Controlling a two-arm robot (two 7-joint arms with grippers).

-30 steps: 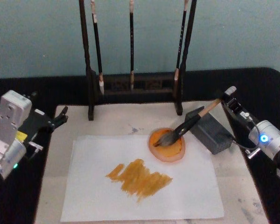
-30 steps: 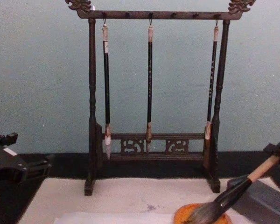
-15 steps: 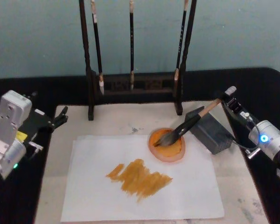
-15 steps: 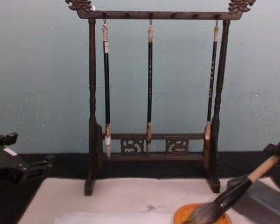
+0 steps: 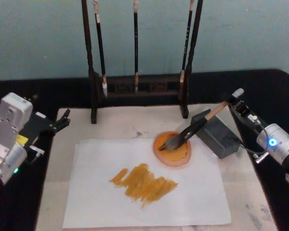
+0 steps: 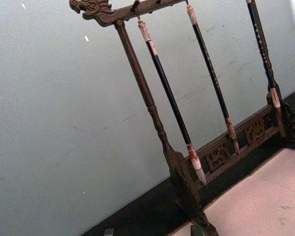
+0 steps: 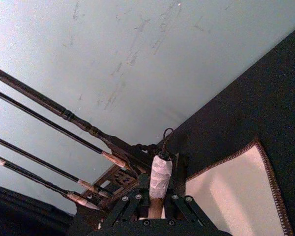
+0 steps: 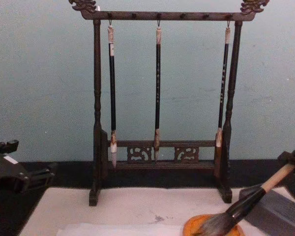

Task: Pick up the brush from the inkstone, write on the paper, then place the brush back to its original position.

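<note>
Right claw [image 5: 232,100] clamped on brush [image 5: 195,128] handle end, bristles out front in orange dish [image 5: 173,155]. Left claw [image 5: 61,120] parked, open and empty.

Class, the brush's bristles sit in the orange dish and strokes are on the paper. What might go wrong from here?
1. The right gripper holds the brush only by its far white end; once released, the brush may roll off the grey block it leans on.
2. The wet bristles rest in the orange dish, which sits on the paper; a slip could smear orange across the sheet.
The left gripper is parked at the left.
</note>
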